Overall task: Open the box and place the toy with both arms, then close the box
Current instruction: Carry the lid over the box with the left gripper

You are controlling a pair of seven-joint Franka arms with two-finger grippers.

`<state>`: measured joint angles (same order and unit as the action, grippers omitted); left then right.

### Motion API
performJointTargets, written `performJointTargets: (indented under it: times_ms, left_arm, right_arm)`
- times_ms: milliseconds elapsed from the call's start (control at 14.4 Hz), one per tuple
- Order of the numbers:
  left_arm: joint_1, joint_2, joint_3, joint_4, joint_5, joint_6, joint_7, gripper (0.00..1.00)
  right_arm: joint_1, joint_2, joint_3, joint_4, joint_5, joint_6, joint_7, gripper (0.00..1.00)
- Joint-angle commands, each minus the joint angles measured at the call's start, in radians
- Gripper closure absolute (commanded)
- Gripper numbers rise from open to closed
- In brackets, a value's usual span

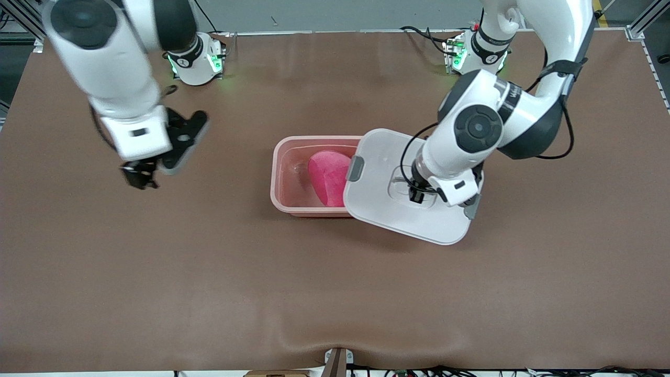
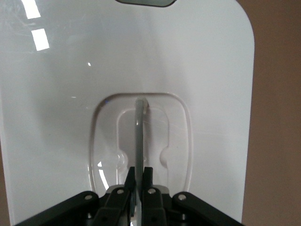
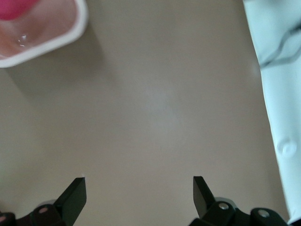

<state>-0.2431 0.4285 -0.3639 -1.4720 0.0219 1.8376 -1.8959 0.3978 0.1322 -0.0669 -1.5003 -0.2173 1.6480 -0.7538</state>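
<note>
A brown worktop [image 1: 335,293] fills nearly everything in sight, matte and plain, with a soft ripple in its covering along the edge nearest the front camera. At the middle of that edge sits a small metal bracket [image 1: 337,358], and a run of dark cables [image 1: 471,370] trails along the same edge toward the left arm's end. At the corners farthest from the front camera stand aluminium frame rails [image 1: 646,18]. A black cable [image 1: 426,34] lies on the worktop at that same edge. A thin metal strip [image 1: 340,32] borders the covering there.
</note>
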Motion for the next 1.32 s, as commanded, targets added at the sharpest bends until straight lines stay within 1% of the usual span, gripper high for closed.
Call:
performJointTargets:
  times_ms: [0,139,278,486,625,695,764,834,973,1112,1251]
  left_arm:
    - [-0.051,-0.017,0.003,-0.010,0.001,0.064,-0.136,1.00]
    - [-0.090,-0.013,0.003,-0.011,0.035,0.095,-0.221,1.00]
    - [-0.123,-0.011,0.003,-0.011,0.074,0.109,-0.291,1.00]
    - [-0.179,-0.011,0.003,-0.013,0.121,0.109,-0.385,1.00]
    - [-0.217,-0.008,0.003,-0.013,0.148,0.114,-0.442,1.00]
    - [-0.241,-0.007,0.003,-0.013,0.174,0.130,-0.484,1.00]
    - [-0.258,-0.005,0.003,-0.013,0.206,0.140,-0.532,1.00]
    - [-0.277,0.006,0.003,-0.011,0.232,0.152,-0.576,1.00]
    - [-0.311,0.019,0.003,-0.010,0.245,0.187,-0.647,1.00]
    - [-0.340,0.036,0.003,-0.010,0.282,0.196,-0.702,1.00]
    - [-0.357,0.065,0.003,-0.008,0.352,0.201,-0.776,1.00]
  right_arm:
    - [-0.112,-0.032,0.032,-0.009,0.024,-0.077,0.167,0.00]
    - [-0.189,-0.051,0.029,0.000,0.094,-0.123,0.345,0.00]
    - [-0.278,-0.078,0.029,-0.008,0.165,-0.132,0.491,0.00]
    - [-0.359,-0.095,0.029,-0.009,0.197,-0.146,0.577,0.00]
    - [-0.411,-0.098,0.029,-0.014,0.216,-0.145,0.689,0.00]
    - [-0.419,-0.114,0.029,-0.034,0.216,-0.149,0.724,0.00]
    - [-0.427,-0.153,0.029,-0.087,0.216,-0.143,0.723,0.00]
    - [-0.457,-0.164,0.030,-0.104,0.219,-0.145,0.722,0.00]
    - [-0.502,-0.157,0.036,-0.101,0.246,-0.158,0.706,0.00]
    - [-0.534,-0.146,0.067,-0.089,0.257,-0.180,0.700,0.00]
    - [-0.518,-0.135,0.070,-0.069,0.256,-0.181,0.700,0.00]
